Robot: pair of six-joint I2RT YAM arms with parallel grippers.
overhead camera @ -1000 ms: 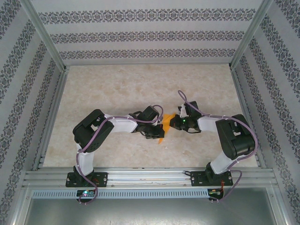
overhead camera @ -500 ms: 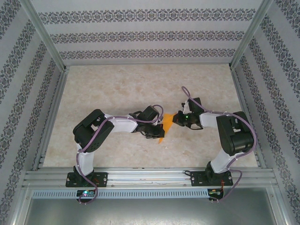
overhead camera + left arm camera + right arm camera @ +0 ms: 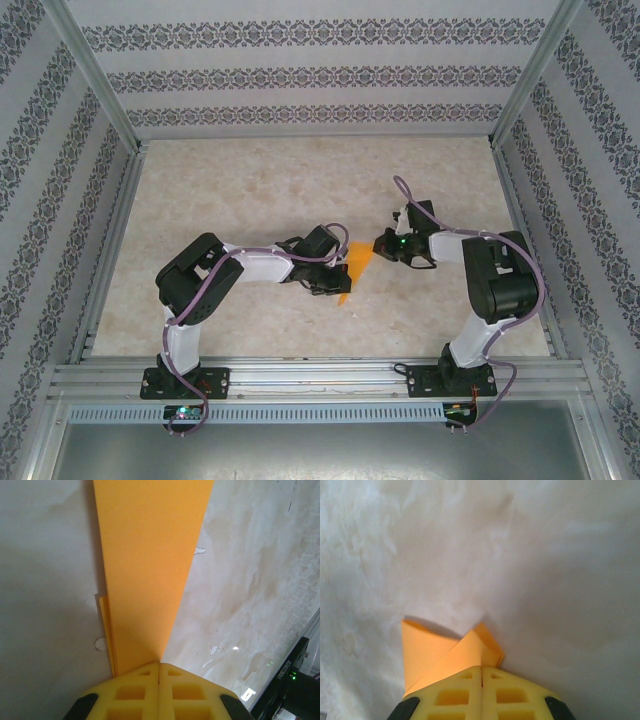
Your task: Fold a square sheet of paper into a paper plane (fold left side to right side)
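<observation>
While both pairs of jaws are shut with nothing between them, the left gripper rests its tip on the near end of the paper, a thin folded strip mid-table, and the right gripper sits at its 2 o'clock end. This looks like pressing the crease flat, so next should come a slow slide along it. The right wrist view shows folded corner flaps that are too small to see from the top.

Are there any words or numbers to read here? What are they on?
Small white printed code on the black arm part, left wrist view: too blurred and tilted to read.
Orange paper: no writing.
Patterned walls: no letters.
</observation>
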